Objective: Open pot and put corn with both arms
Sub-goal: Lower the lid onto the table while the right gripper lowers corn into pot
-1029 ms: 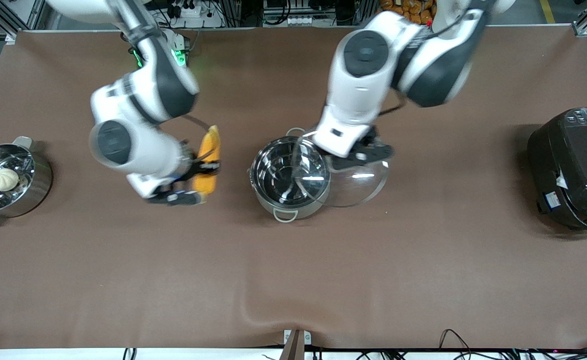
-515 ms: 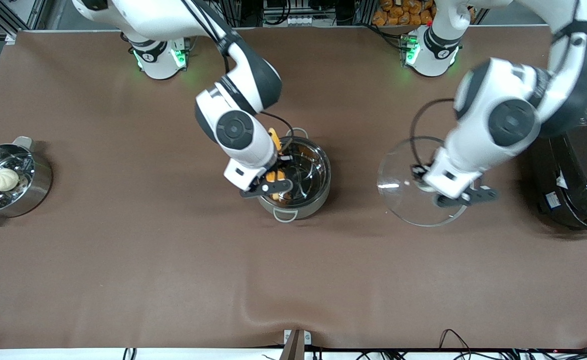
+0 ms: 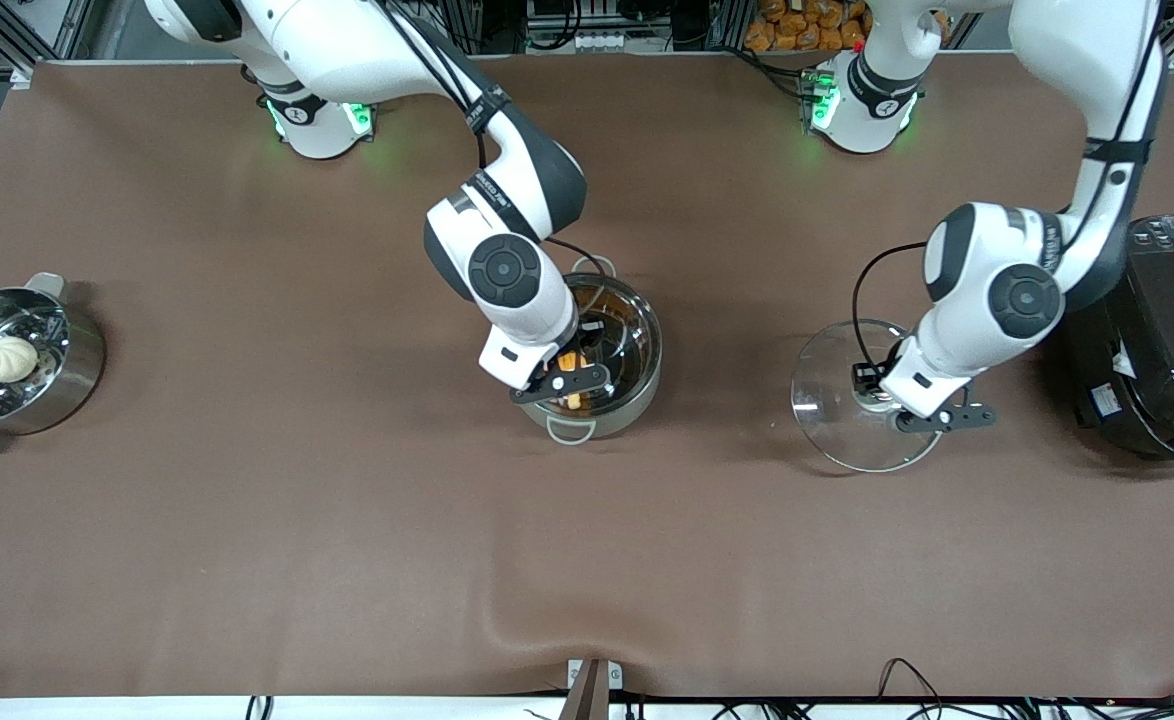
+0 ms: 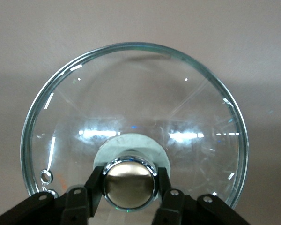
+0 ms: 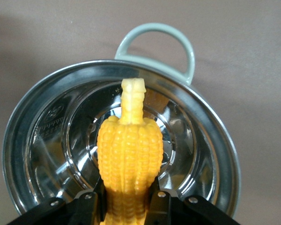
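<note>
The steel pot [image 3: 633, 402] stands uncovered in the middle of the table. My right gripper [image 3: 564, 381] is over its mouth, shut on the yellow corn [image 3: 571, 361]. In the right wrist view the corn [image 5: 129, 152] points its pale stalk end down into the pot [image 5: 214, 140], with the right gripper [image 5: 127, 207] clamped on its thicker part. My left gripper [image 3: 884, 403] is shut on the metal knob [image 4: 129, 183] of the glass lid [image 3: 827, 395]. It holds the lid low over the table between the pot and the black cooker. The left gripper [image 4: 129, 188] grips the knob from both sides.
A black cooker [image 3: 1162, 340] sits at the left arm's end of the table, close to the left arm's elbow. A steel steamer pot [image 3: 72, 375] holding a white bun [image 3: 7, 357] stands at the right arm's end. The pot has loop handles [image 3: 570, 431].
The right arm carried the corn from beside the pot to over its mouth and lowered it. The left arm swung the lid off the pot toward the cooker.
</note>
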Available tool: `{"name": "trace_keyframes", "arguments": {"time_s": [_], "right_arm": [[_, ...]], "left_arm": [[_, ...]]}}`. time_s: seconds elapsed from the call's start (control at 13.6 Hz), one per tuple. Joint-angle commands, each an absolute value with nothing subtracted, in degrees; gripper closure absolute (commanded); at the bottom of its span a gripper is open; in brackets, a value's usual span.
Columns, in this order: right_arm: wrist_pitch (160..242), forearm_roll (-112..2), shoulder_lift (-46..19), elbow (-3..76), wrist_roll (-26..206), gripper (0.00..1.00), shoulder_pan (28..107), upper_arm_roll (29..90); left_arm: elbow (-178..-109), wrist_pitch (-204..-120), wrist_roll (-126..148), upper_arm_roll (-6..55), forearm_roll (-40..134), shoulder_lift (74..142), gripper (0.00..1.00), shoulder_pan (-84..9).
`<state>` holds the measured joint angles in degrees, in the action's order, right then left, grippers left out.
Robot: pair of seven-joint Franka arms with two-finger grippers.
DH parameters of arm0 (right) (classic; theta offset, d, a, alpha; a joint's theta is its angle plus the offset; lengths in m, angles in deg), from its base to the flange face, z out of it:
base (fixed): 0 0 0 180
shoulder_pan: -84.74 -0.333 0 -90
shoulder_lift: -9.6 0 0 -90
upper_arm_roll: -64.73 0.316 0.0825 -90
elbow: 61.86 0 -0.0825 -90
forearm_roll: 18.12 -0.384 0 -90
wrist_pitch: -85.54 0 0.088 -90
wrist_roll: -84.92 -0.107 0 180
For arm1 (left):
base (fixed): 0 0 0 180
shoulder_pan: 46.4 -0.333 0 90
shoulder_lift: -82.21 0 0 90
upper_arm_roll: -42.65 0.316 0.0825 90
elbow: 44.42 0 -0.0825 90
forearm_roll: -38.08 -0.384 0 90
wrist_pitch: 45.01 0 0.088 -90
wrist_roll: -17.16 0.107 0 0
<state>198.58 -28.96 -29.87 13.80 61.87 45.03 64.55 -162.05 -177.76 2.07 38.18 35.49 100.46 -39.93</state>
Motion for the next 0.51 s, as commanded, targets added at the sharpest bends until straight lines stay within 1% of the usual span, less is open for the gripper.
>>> {"name": "trace_keyframes", "arguments": {"time_s": [0.0,0.07,0.15,0.22,0.44], "right_arm": [[198.48,-28.05,-31.18,12.06,61.89,0.84,44.14,63.94],[198.65,-27.88,-31.36,12.14,61.80,0.54,43.53,63.94],[200.22,-27.70,-31.62,12.23,61.72,0.01,43.26,63.85],[202.15,-27.70,-31.62,12.32,61.11,0.00,42.73,63.85],[202.34,-27.79,-31.62,12.41,56.63,0.00,42.55,63.85]], "left_arm": [[-166.31,-181.23,2.92,37.46,31.76,97.86,1.00,-42.07],[-167.54,-182.72,3.01,37.46,31.67,97.94,1.00,-42.61],[-168.60,-184.04,3.10,37.46,31.66,98.20,1.00,-42.79],[-169.48,-185.45,3.10,37.46,31.66,98.47,1.00,-43.14],[-170.19,-186.60,3.01,37.38,31.66,99.52,1.00,-43.67]]}}
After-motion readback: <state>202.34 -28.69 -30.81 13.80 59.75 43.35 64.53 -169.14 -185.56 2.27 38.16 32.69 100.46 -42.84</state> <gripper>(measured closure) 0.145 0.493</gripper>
